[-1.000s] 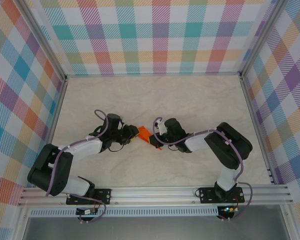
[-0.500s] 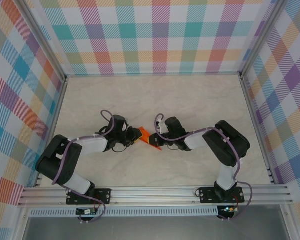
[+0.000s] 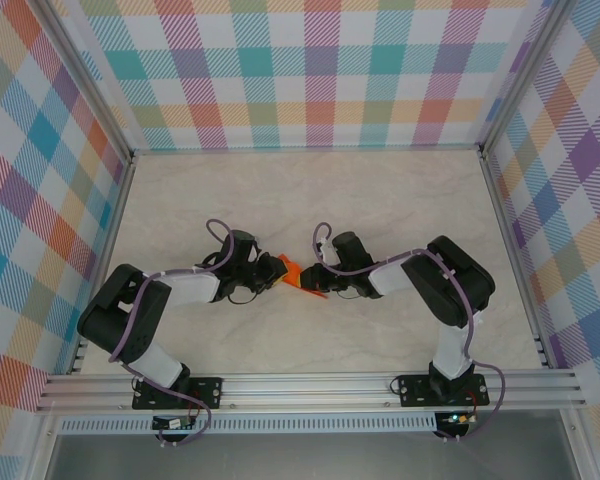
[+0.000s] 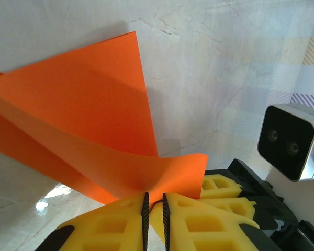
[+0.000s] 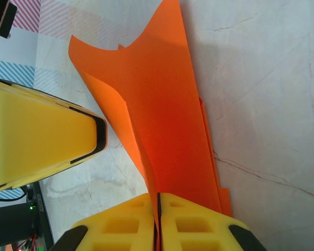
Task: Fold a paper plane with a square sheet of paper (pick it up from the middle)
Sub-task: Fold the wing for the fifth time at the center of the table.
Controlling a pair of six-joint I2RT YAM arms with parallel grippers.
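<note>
Both arms reach low and inward over the pale marbled tabletop (image 3: 380, 200), elbows bent out to their own sides, so that the two wrists meet nose to nose near the middle of the table. The left gripper (image 3: 271, 272) points right and the right gripper (image 3: 316, 281) points left, with the thin bright orange paper (image 3: 293, 272) between them just above the surface. In the left wrist view, the left gripper (image 4: 154, 201) has its yellow fingers (image 4: 115, 225) pressed almost together, a thin dark slit between them, beside a curled corner of the orange paper (image 4: 83, 120); the yellow pads of the right gripper (image 4: 220, 189) sit just beside that corner, under its boxy white wrist camera (image 4: 289, 140). In the right wrist view, the right gripper (image 5: 158, 201) is clamped tight on a thin edge of the orange paper (image 5: 162, 120), its pads meeting on the sheet, and one yellow finger of the left gripper (image 5: 42, 141) comes in from the left, near the paper. The paper is folded into a long, narrow, layered shape (several stacked edges show along its right side), tapering toward one end, with a loose upper flap bowing upward and casting a shadow on the table.
</note>
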